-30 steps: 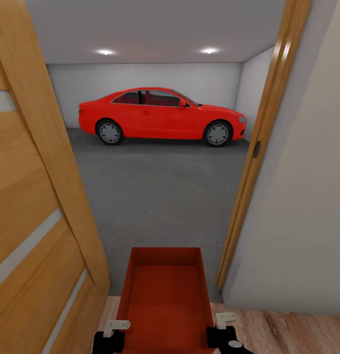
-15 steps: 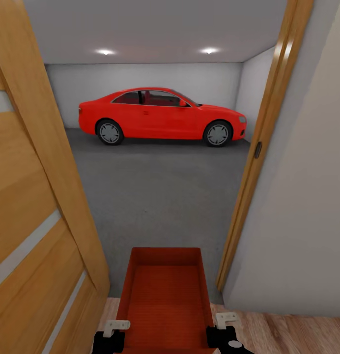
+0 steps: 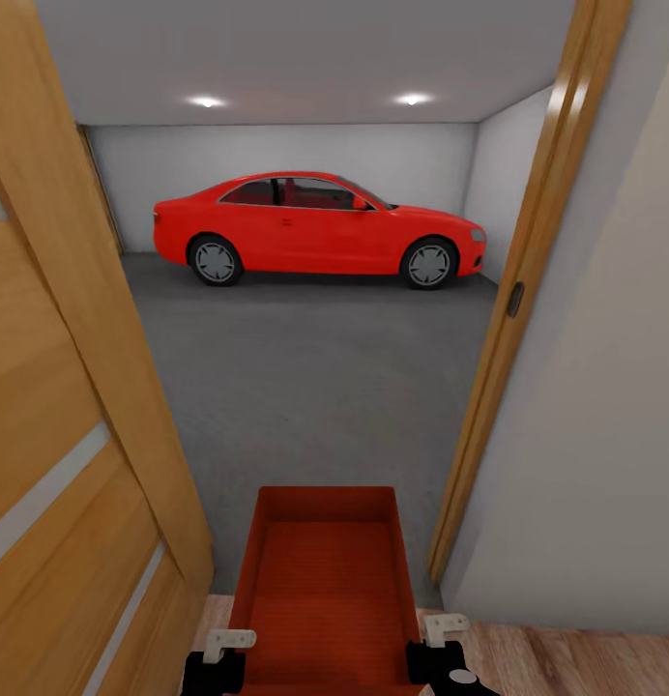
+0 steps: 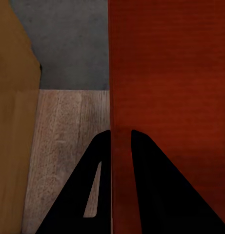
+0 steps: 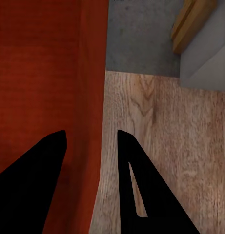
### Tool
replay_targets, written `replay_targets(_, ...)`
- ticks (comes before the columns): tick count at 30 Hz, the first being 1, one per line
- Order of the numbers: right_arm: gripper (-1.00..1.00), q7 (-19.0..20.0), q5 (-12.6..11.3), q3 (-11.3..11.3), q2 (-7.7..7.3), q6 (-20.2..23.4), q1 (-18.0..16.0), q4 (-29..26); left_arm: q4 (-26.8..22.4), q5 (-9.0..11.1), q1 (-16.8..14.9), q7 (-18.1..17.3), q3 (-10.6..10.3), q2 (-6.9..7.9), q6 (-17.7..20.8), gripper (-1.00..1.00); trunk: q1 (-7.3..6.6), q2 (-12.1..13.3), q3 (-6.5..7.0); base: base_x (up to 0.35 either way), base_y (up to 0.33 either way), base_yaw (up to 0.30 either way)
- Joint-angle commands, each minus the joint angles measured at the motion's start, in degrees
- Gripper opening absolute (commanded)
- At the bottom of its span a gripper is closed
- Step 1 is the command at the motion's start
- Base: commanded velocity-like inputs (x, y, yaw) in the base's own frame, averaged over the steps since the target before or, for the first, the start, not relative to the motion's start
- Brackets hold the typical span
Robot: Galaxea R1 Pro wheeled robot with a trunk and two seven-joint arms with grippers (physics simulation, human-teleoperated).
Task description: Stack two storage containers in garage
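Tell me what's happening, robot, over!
Left gripper and right gripper each clamped on a side wall of the storage container. Rolling through doorway toward garage floor. Door close on left, frame close on right.

Storage container (image 3: 323,580) — near end cropped.

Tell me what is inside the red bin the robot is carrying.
Nothing: the storage container is open-topped, and the head view shows only its bare ribbed bottom. Its nearest end runs past the frame's lower edge, between the left gripper and right gripper, so that part goes unseen.
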Motion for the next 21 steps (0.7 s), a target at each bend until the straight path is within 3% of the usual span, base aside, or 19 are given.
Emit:
replay_targets(1, -1.00, -0.5, -0.2, 0.0, 0.00, -0.2, 0.0, 0.1, 0.0, -0.5, 0.0, 0.8, 1.7, -0.01, -0.2, -1.00, -0.01, 0.0, -0.05, 0.040, 0.000, 0.000)
replay_targets(21, -1.00, -0.5, -0.2, 0.0, 0.00, -0.2, 0.0, 0.1, 0.0, -0.5, 0.0, 0.8, 1.7, -0.01, -0.2, -1.00, -0.01, 0.0, -0.05, 0.098, 0.000, 0.000)
